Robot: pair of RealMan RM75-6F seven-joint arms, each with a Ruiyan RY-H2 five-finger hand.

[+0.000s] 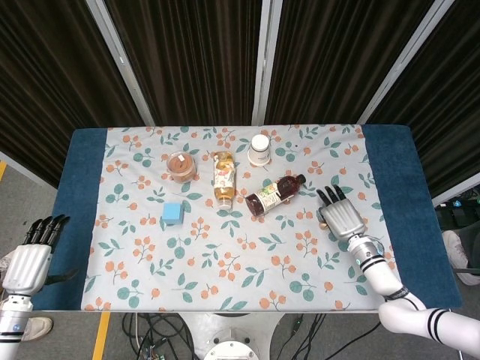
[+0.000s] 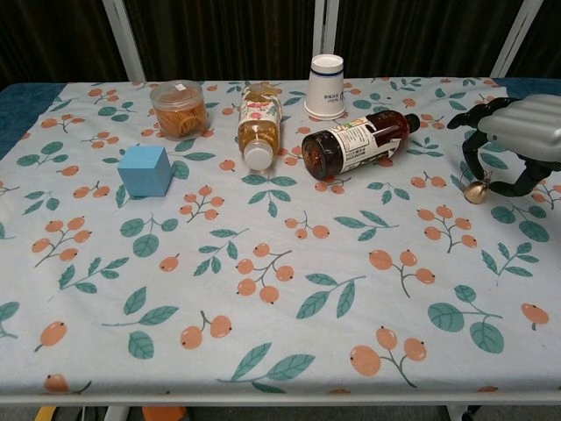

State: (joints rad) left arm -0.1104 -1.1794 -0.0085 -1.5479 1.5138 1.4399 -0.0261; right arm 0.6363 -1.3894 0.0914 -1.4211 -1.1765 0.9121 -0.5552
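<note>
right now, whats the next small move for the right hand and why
Probably open the right hand's fingers to let go of the small gold ball. The hand has the ball at its thumb and fingertip, fingers apart, just right of the dark bottle's cap end, and that ball is the nearest thing to it. A gap remains between the hand and the bottle.

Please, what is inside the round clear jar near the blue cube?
The clear jar holds orange-brown round pieces, stacked against its wall. Its lid covers the top, but the contents can be seen through the clear wall.
</note>
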